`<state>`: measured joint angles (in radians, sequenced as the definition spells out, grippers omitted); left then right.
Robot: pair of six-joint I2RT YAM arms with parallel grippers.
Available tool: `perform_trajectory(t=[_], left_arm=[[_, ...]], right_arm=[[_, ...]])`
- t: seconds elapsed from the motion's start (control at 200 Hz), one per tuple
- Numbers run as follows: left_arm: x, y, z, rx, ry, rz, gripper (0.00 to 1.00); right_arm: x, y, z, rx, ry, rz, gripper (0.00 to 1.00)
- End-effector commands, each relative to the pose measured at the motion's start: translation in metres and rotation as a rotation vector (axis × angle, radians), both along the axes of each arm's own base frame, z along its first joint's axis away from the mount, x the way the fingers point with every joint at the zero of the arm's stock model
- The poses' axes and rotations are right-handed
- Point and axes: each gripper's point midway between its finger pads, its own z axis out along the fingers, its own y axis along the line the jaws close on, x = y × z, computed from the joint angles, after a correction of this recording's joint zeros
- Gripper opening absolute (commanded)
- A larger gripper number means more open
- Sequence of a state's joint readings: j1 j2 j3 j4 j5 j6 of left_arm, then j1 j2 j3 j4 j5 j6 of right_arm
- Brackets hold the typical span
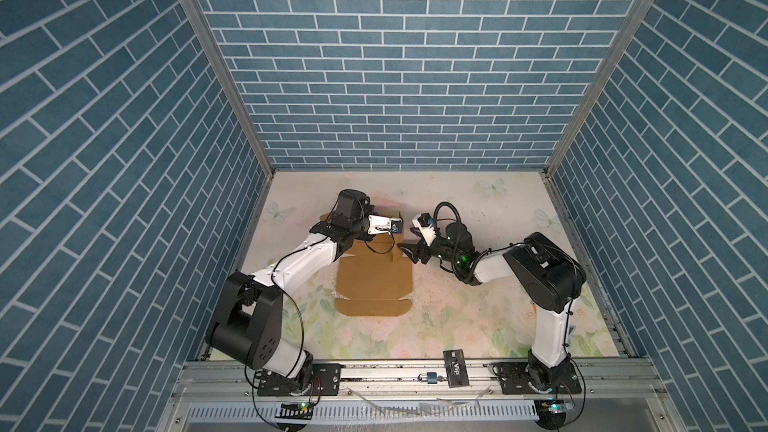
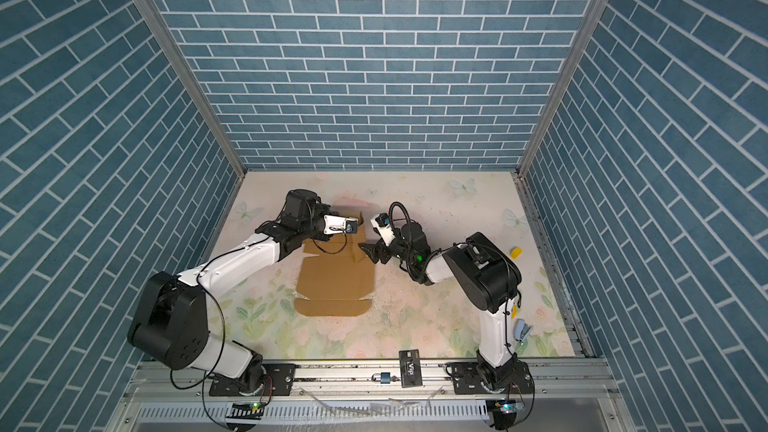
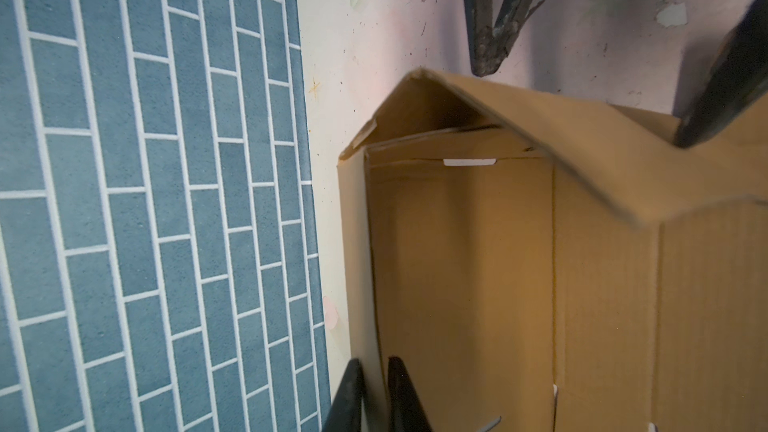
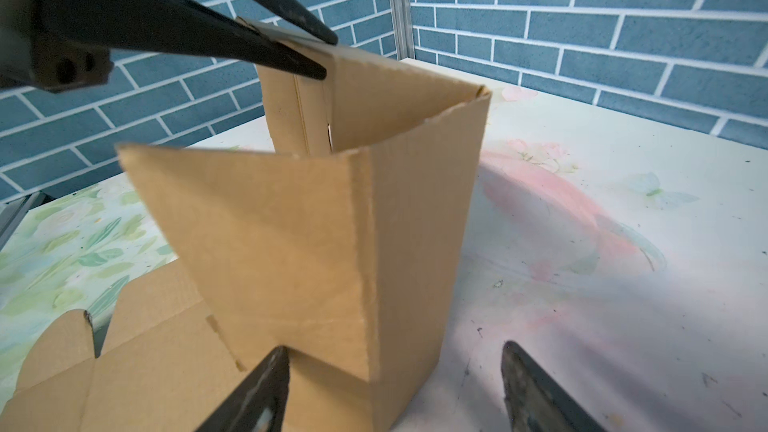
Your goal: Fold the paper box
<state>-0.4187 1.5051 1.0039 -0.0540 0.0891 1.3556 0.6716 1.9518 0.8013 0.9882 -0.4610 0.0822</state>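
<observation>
1. Paper box (image 1: 374, 284): a tan cardboard sheet on the flowered table (image 1: 478, 317), left of middle in both top views. The near part lies flat, with a round-cornered flap toward the front rail (image 1: 374, 371). The far end is folded up.
2. Right wrist view: the far end stands upright. A back wall and a side wall meet at a creased corner, and a flap from the side wall's near end angles inward over the flat sheet.
3. Left gripper (image 4: 328, 58): reaches in from the left over the raised far end. Its jaws are almost together, pinching the top edge of the upright back wall. In the left wrist view its fingers (image 3: 353, 401) sit on either side of that wall.
4. Right gripper (image 1: 409, 253): just beside the right edge of the box. Its jaws are spread wide and hold nothing. In the right wrist view the standing side wall lies between them: one finger (image 4: 257, 392) is in front of the cardboard, the other over bare table.
5. Left wrist view: one right finger overlaps the bent flap. I cannot tell whether it presses on it.
6. Black card (image 1: 456, 367) and small padlock (image 1: 428, 378) on the front rail, well apart from the box.
</observation>
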Motion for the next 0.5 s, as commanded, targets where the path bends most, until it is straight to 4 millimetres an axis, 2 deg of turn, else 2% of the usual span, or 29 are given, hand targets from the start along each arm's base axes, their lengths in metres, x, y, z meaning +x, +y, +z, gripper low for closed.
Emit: perform_trajectory(t=[0.0, 0.16, 0.29, 0.495], left_arm=[[-0.019, 0.009, -0.022, 0.037, 0.097, 0.015, 0.15], [-0.021, 0.011, -0.029, 0.051, 0.113, 0.018, 0.19], [-0.022, 0.009, -0.023, 0.038, 0.127, 0.027, 0.21], [-0.025, 0.004, -0.023, 0.028, 0.140, 0.030, 0.22]], right_arm=[[-0.007, 0.004, 0.010, 0.033, -0.026, 0.047, 0.80], [-0.011, 0.004, 0.009, 0.035, -0.026, 0.077, 0.81], [-0.008, 0.009, 0.019, 0.061, -0.028, 0.087, 0.81], [0.008, 0.018, 0.024, 0.089, -0.032, 0.049, 0.77]])
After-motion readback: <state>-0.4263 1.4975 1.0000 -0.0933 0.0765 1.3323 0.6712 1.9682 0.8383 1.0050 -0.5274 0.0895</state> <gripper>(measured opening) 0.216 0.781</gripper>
